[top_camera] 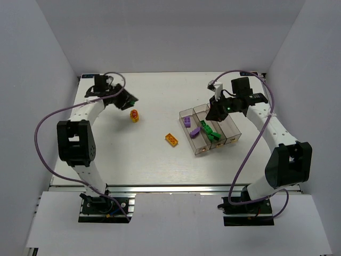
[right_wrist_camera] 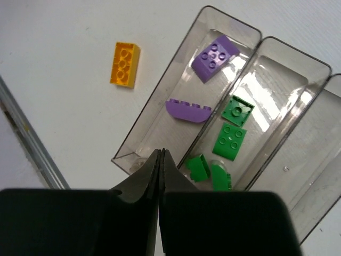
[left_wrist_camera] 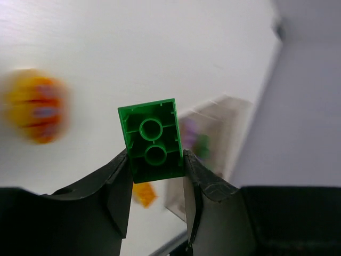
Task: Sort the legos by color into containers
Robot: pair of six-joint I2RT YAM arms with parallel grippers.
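Closest to us in the left wrist view, the left gripper (left_wrist_camera: pixel 156 156) pinches a green brick (left_wrist_camera: pixel 152 133) by its long sides, hollow underside toward the lens, long axis in line with the fingers. From above, we see this gripper far out on the left of the table (top_camera: pixel 106 160), well apart from the bins (top_camera: pixel 200 152), which lie away to its right and a little nearer the bases. We judge that the coming move turns on this gap: the brick has to cross rightward to the middle bin (right_wrist_camera: pixel 298 49), where the greens lie. The bins' long axes run roughly near to far, slightly slanted, so the brick needs little turning to fit. The right gripper (right_wrist_camera: pixel 161 154), its fingers pressed together on nothing, hovers over the far ends of the bins and is far nearer them, yet the left one carries the brick. We count three bins. The left bin holds two purple pieces (right_wrist_camera: pixel 214 56), the middle bin four green pieces (right_wrist_camera: pixel 230 141), and we see nothing in the right bin (right_wrist_camera: pixel 319 138). On the table, one orange-yellow brick (top_camera: pixel 171 138) lies just left of the bins. A second orange-yellow piece (top_camera: pixel 135 115) with a purplish patch lies near the left gripper, too blurred to make out.
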